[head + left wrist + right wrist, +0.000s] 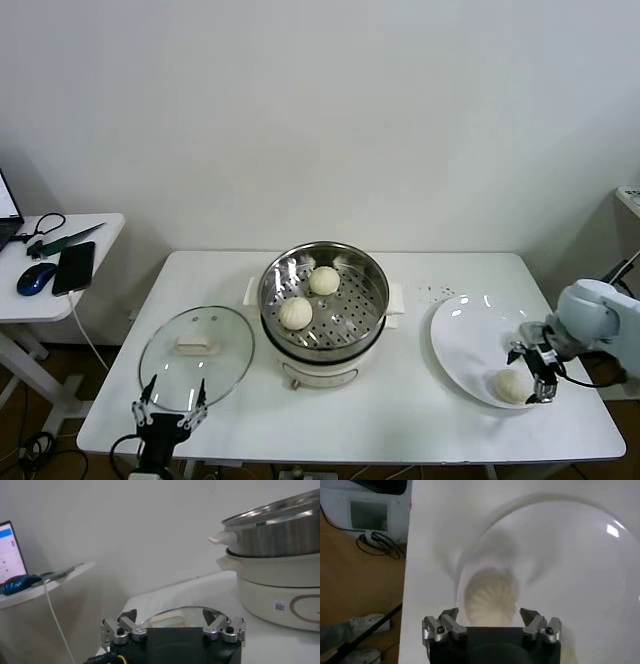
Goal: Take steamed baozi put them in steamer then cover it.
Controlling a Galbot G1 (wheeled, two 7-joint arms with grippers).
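The steel steamer (pixel 372 286) stands mid-table on its cream base and holds two baozi (pixel 324 280) (pixel 296 313). One more baozi (pixel 511 385) lies on the white plate (pixel 465 340) at the right. My right gripper (pixel 533 373) is open just above this baozi, its fingers spread to either side; the right wrist view shows the pleated baozi (pixel 489 597) between the fingertips (pixel 449 615). My left gripper (pixel 170 398) is open and empty at the table's front left, by the glass lid (pixel 196 355). The steamer also shows in the left wrist view (pixel 272 530).
A side table (pixel 100 240) at the left carries a phone (pixel 74 266), a mouse (pixel 36 277) and cables. The plate reaches close to the table's right front edge. The floor shows below the table edge in the right wrist view.
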